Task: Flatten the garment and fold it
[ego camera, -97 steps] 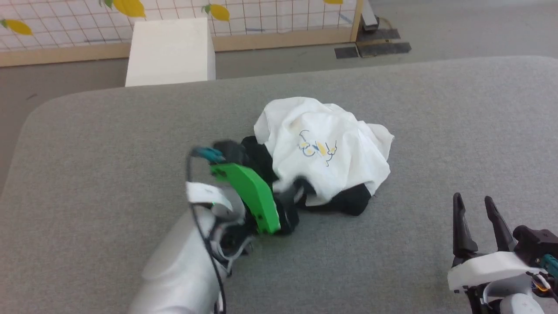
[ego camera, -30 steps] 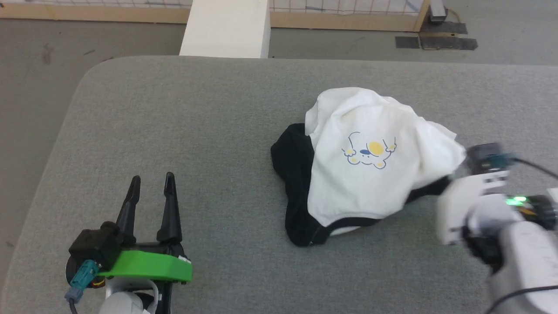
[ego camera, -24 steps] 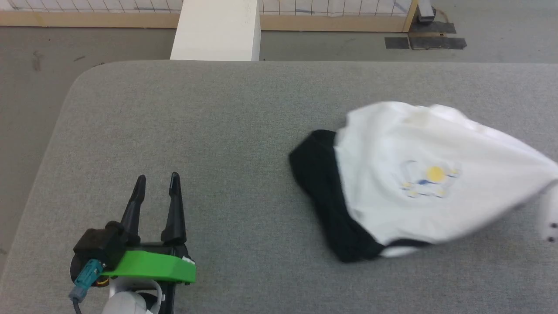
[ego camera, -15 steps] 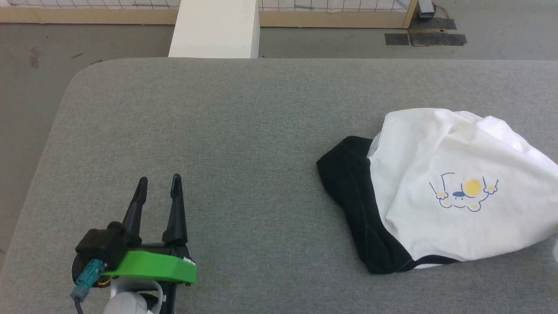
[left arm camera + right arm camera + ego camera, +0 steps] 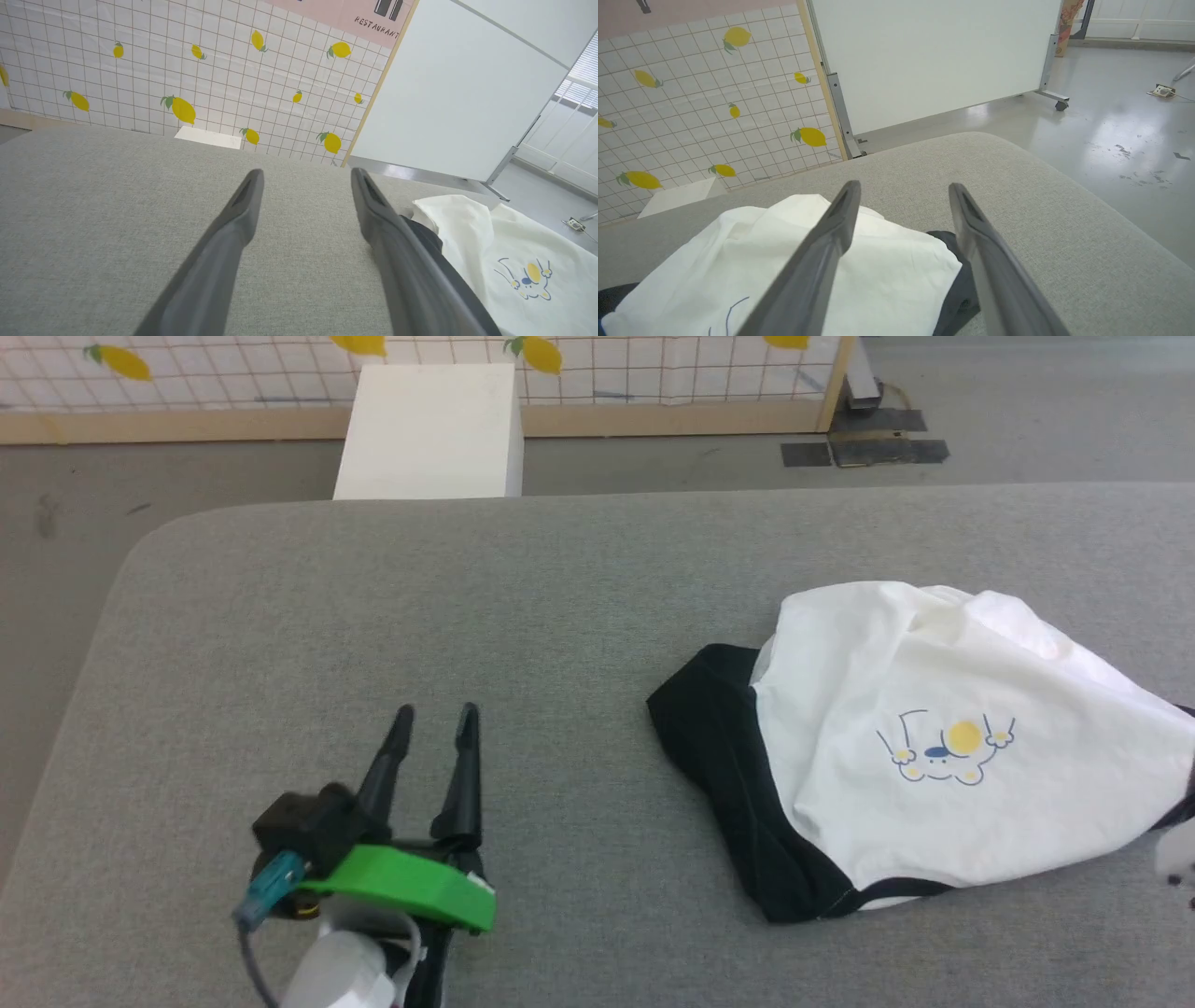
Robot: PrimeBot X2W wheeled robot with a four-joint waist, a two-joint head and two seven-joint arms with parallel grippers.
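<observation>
Garment: a soft T-shirt (image 5: 934,709), lying in a loose mound on the right half of the table, its right side running off the head view's edge.
Cloth: thin white body with shallow creases and a rounded hump at the far side; a black part (image 5: 738,784) curves along the left and near edges like a thick border.
Print: a small cartoon (image 5: 945,751) in yellow and blue outline, facing up on the white cloth.
Table: grey, felt-like and matte (image 5: 373,616), with rounded corners.
Left gripper: (image 5: 436,712) hovers well above bare table, well to the left of the garment, its two long dark tapered fingers parted and with nothing between them; a green plastic shell sits behind them.
Right gripper: (image 5: 903,185) fingers spread apart just as wide, poised over the garment's right edge where white cloth meets black — no cloth pinched.
Behind: a white box (image 5: 429,429) on the floor, a tiled wall with lemon prints (image 5: 187,70), and a smooth white board on casters (image 5: 924,56).
Change: a few seconds ago the shirt sat nearer the table's middle, bunched tighter, with the right arm at its right edge; now it lies further right and drawn out wider.
Camera: the head view has tipped up since half a second ago — the lemon wall is back at the top.
</observation>
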